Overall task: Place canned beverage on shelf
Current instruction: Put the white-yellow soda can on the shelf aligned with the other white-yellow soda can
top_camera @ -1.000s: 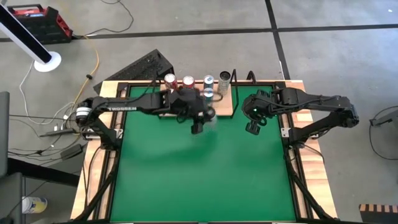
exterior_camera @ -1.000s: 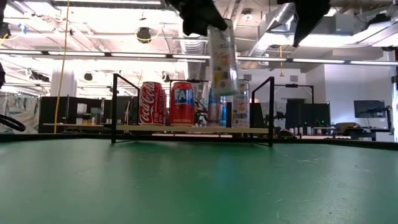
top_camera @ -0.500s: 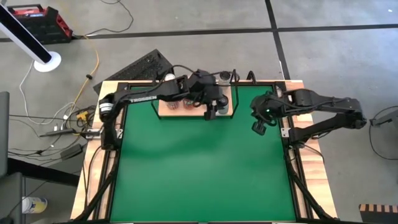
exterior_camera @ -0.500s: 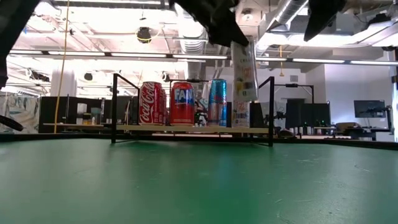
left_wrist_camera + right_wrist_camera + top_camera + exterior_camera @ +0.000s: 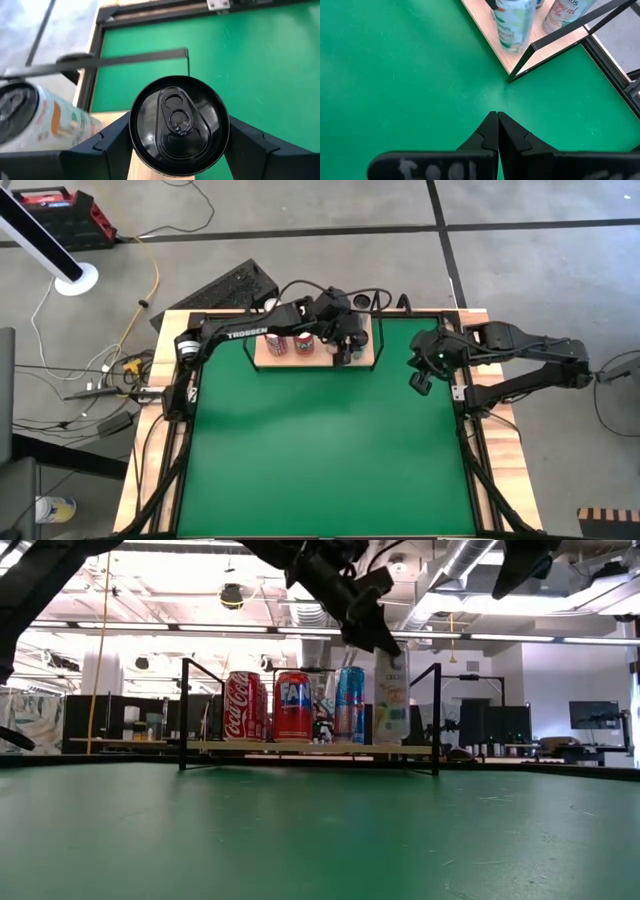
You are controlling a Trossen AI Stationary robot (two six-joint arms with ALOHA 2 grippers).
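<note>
The shelf (image 5: pixel 264 360) is a light-wood board with black rails at the table's far edge. On it stand a red cola can (image 5: pixel 241 705), a red Fanta can (image 5: pixel 292 705) and a blue can (image 5: pixel 350 705). My left gripper (image 5: pixel 345 350) is shut on a tall pale can (image 5: pixel 392 700) with a black top (image 5: pixel 179 122), over the board's right end. Whether the can's bottom touches the board I cannot tell. My right gripper (image 5: pixel 496 117) is shut and hangs over the green table, right of the shelf. My left gripper pinches the pale can between its two fingers (image 5: pixel 112 145), high on its sides just below the top rim (image 5: pixel 137 150). The fingers slant down from the table's left. The can hangs upright, its bottom (image 5: pixel 391 740) level with the shelf board.
Another pale can (image 5: pixel 567 12) stands on the shelf's far right corner, behind the held one. A black upright rail (image 5: pixel 376 340) closes the shelf's right end. The green felt (image 5: pixel 320 450) in front of the shelf is open room. A long black box lies beyond the table.
My left gripper has carried the pale can from above the green felt toward the table's far edge and right, and down, to the shelf's right end. The can, slightly tilted before, now hangs upright. My right gripper has drawn back a little toward the table's right edge.
</note>
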